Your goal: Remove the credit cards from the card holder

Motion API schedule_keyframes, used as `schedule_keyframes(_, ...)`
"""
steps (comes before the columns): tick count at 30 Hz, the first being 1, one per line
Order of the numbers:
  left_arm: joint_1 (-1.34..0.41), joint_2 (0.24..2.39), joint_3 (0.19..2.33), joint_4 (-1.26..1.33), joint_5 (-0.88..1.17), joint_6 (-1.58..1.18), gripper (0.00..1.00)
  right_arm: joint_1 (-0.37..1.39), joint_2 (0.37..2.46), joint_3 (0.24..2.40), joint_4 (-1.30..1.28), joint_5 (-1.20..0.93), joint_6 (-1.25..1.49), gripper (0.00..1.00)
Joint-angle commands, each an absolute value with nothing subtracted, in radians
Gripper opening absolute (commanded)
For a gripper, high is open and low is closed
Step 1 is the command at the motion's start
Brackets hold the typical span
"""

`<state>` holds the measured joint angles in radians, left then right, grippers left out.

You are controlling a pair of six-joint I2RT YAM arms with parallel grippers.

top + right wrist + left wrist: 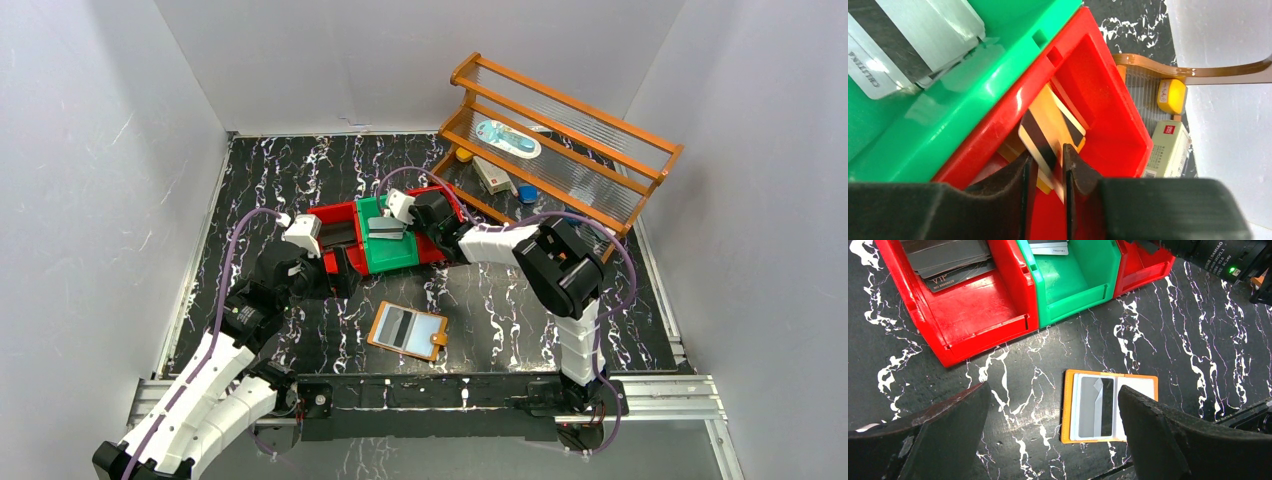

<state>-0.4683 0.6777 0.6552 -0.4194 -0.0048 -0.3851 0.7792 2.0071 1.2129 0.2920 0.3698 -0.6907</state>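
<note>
Fingers of the right gripper (1048,157) sit a slit apart around a gold striped card (1048,127), nose down in the far red bin (1118,115), so I'd guess a drop-off (can't tell if it's actually pinched). Meanwhile the left gripper (1053,440) hangs wide open, arm tucked low, over the open card holder (1110,407) on the table (1198,340), grey card (1090,410) inside
</note>
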Motion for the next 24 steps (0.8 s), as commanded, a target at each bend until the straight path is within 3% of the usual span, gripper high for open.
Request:
schedule_keyframes(1,-0.469,0.673,0.664,-0.421,-0.018,-0.377,0.98,0.774,1.962,1.195,0.294,0.3,-0.71,0.38)
schedule_keyframes(4,-0.47,0.678,0.665,-0.421,-0.016,-0.377,0.98,0.766,1.948,1.187,0.286,0.298,-0.714,0.47)
schedule_keyframes(12,-0.47,0.683,0.665,-0.421,-0.012,-0.377,0.98,0.765,1.882,1.17,0.285,0.285,-0.636,0.53)
schedule_keyframes(19,-0.469,0.697,0.666,-0.422,-0.007,-0.379,0.98,0.765,1.772,1.115,0.358,0.29,-0.441,0.64)
schedule_keyframes(24,-0.47,0.703,0.667,-0.422,-0.006,-0.379,0.98,0.765,1.631,1.069,0.297,0.283,-0.144,0.71)
